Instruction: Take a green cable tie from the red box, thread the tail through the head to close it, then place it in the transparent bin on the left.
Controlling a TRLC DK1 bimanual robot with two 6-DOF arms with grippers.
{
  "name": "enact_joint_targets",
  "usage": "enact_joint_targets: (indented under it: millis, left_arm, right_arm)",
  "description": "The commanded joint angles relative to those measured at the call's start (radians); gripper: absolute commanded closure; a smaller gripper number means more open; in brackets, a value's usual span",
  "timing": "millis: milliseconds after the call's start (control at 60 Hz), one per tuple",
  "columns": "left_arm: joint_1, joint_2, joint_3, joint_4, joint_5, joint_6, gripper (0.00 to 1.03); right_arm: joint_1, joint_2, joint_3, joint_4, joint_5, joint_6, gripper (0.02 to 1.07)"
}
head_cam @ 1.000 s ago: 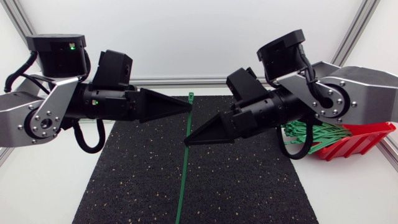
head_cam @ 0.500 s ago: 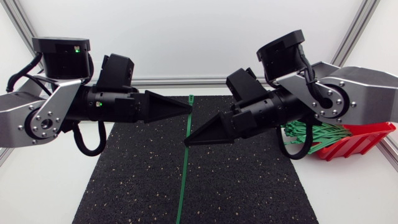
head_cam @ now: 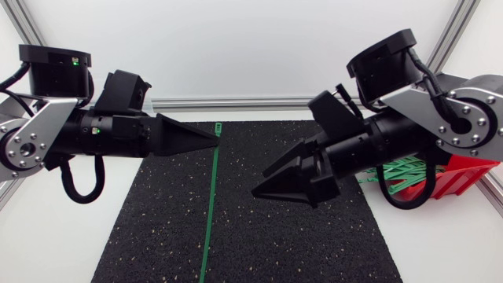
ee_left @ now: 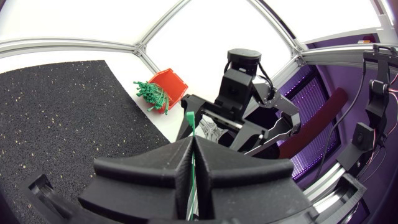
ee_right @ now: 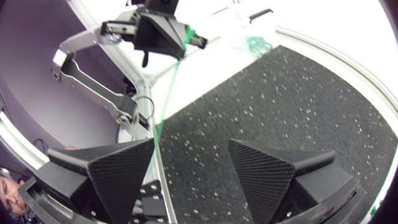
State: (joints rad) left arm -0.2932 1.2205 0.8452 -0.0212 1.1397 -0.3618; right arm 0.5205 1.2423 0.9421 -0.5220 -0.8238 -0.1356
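left gripper [head_cam: 215, 141]: clamped on the green cable tie [head_cam: 209, 212] just below the tie head [head_cam: 219, 126]. In the left wrist view its 2 fingers are seen pressed together on the strap.
cable tie: held clear of the black mat [head_cam: 149, 236]. The head sits just past the left fingertips, and the long axis runs straight from there toward the mat's near edge. The tail end is cut off by the head view.
right gripper [head_cam: 262, 181]: spread wide with nothing held. Its tips are aimed at the strap from the right side and are near it but apart.
deciding relation: the strap lies ahead of the right gripper and crosswise to its fingers. The right arm is the only free arm and the nearer one to the tail.
next move, as judged: the tail would have to be caught low down and bent up to the exposed head.
red box [head_cam: 464, 169]: behind the right arm, with more green ties in it.
clear bin [ee_right: 249, 28]: seen beyond the left gripper in the right wrist view, well apart from the held tie.
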Motion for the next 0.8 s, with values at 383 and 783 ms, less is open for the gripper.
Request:
enact_joint_targets:
  millis: [383,783]
  left_arm:
    - [0.141,-0.018,0.038,0.015,0.055,0.037,1.0]
    - [0.157,0.059,0.092,0.05,0.063,0.037,1.0]
  right_arm:
    - [0.046,0.042,0.077,-0.345,0.255,-0.358,0.06]
    - [0.039,0.108,0.06,-0.231,0.285,-0.598,0.06]
